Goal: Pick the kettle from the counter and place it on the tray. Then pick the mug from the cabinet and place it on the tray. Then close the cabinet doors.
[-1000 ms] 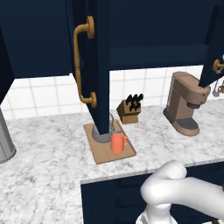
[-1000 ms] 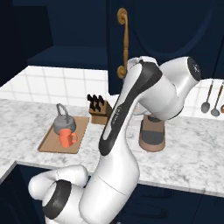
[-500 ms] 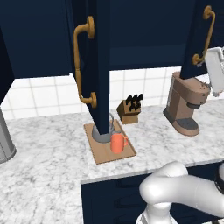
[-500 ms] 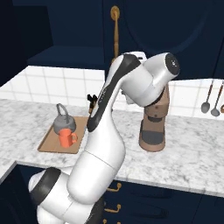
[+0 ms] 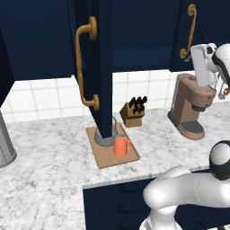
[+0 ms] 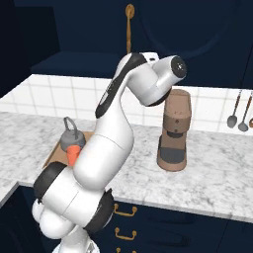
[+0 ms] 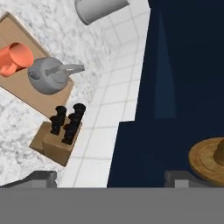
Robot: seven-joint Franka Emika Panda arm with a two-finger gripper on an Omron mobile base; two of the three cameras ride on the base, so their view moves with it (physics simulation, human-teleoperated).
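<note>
The grey kettle [image 7: 48, 76] and the orange-red mug [image 7: 15, 59] both stand on the wooden tray [image 7: 41, 98]. The left base view shows the mug [image 5: 121, 146] in front of the kettle [image 5: 109, 137], which is half hidden by an open navy cabinet door [image 5: 105, 67]. My gripper [image 7: 109, 178] is open and holds nothing. It hangs high to the right of the tray, above the coffee machine. It faces the edge of another navy door [image 7: 175, 87], whose brass handle [image 7: 210, 157] ends close to my right fingertip. My hand [image 5: 204, 63] sits just below that door's handle [image 5: 191, 31].
A brown coffee machine [image 5: 191, 105] stands on the marbled counter [image 5: 49, 179] under my hand. A wooden knife block [image 5: 134, 112] sits behind the tray, and a large grey cylinder [image 5: 4, 143] stands at far left. Utensils [image 6: 237, 113] hang on the tiled wall.
My hand has swung left and slightly up, over the coffee machine, staying beside the right cabinet door's handle as that door swung further shut. The jaws have spread a little wider. Kettle, mug and tray have not moved.
</note>
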